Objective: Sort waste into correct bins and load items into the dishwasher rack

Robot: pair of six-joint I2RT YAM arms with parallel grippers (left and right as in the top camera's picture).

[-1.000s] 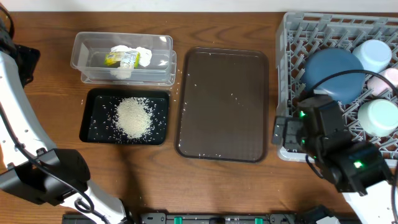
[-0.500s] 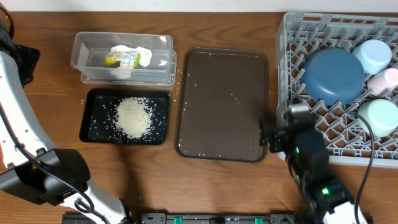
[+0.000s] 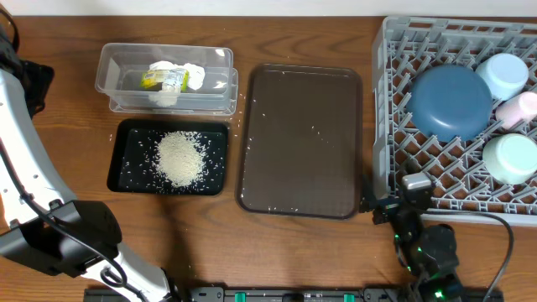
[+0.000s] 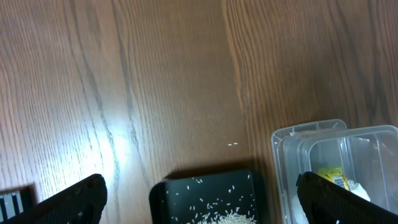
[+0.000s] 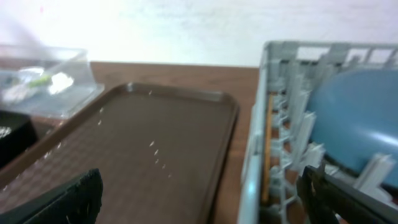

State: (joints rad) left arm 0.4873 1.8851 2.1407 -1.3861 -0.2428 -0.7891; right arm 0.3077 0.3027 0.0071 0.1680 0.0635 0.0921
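1. Overhead first: the rack (image 3: 388,101) sits at 3 o'clock on the table (image 3: 294,252), and all four dishes are in it. The plate (image 3: 449,101) is in the middle of the part that shows. The light blue bowl (image 3: 503,74) is at its 2 o'clock, the pink cup (image 3: 522,109) at its 3 and the mint bowl (image 3: 510,158) at its 5.
2. The tub (image 3: 109,77) at 10 o'clock has the tissue (image 3: 190,74) and wrapper (image 3: 164,80) inside. The wrapper is right against the tissue's 9 o'clock side.
3. The black tray (image 3: 117,172), just at the tub's 6 o'clock, holds the rice (image 3: 179,157). It's heaped mid-tray with loose grains scattered around it.
4. The brown tray (image 3: 302,180) lies dead centre, between the bins and the rack. It has a few stray grains on it, and there are some more on the table by its 9 o'clock edge.
5. The right arm (image 3: 428,247) is down at 5 o'clock, near the rack's closest corner. The right gripper (image 5: 199,208) has its jaws wide and is empty. Its cam looks across the brown tray, with the rack and plate at 3 o'clock.
6. The left gripper (image 4: 199,208) is also wide and empty, fingers (image 4: 74,199) way out at the frame's corners. It hangs over bare table, with the black tray's end at 6 o'clock and the tub at 4.
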